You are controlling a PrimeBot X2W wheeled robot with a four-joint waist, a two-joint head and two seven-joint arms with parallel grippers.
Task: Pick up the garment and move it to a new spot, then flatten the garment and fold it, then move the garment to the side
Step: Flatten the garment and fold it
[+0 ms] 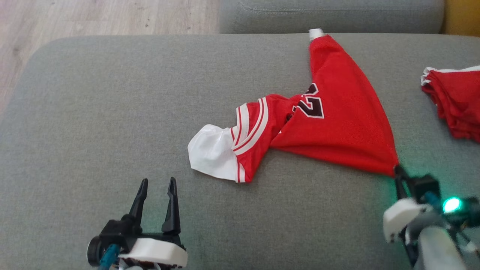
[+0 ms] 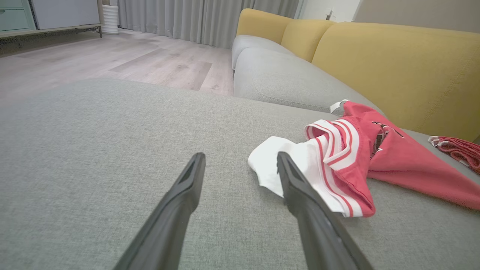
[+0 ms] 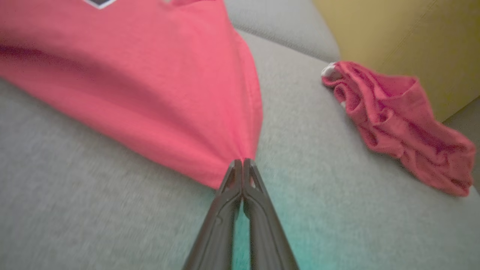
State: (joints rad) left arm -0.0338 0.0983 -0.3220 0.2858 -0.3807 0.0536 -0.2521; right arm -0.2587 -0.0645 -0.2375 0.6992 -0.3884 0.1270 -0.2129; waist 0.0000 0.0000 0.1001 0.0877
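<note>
Right gripper [image 1: 397, 173], jaws pinched on a corner of the red garment [image 1: 337, 123] lying on the grey sofa seat [image 1: 93, 112]; left gripper [image 1: 155, 191], jaws apart and empty, nearest its white end.

Soft even daylight, bright, shadows faint. Green indicator lamp [image 1: 452, 204] throws teal tint on grey cushion [image 1: 112, 112]. Right wrist view smeared, garment [image 3: 150, 93] soft-edged. Left wrist view bowed at edges.

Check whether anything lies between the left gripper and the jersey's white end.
Nothing visible does. Only bare grey cushion separates the open left gripper from the white end of the jersey. The other red garment lies far to the right, out of the path.
</note>
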